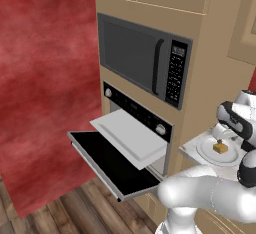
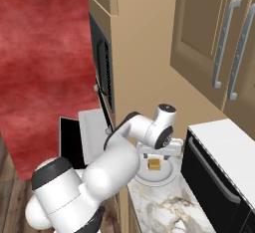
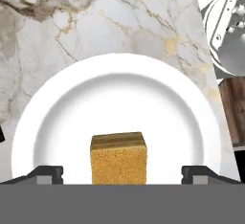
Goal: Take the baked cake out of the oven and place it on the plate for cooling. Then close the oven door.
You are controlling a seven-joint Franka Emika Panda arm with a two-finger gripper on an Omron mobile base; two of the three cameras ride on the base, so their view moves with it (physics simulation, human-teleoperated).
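Microwave (image 1: 145, 60) up top — marble counter (image 3: 72, 22).

The left base view looked forward and down from behind the arm, onto the oven door (image 1: 112, 163) left of the gripper (image 1: 220, 139). The right base view looked from the other side (sharing the plate (image 2: 167, 175)). The hand view looked straight down, close above the plate (image 3: 72, 103) below the gripper.

One baked cake (image 3: 118, 157) sat on one plate (image 3: 62, 108). One oven (image 1: 137, 128), its one door (image 1: 107, 163) down, one pale tray (image 1: 131, 137) out. One microwave (image 1: 142, 58) above. Two silver oven knobs seen.
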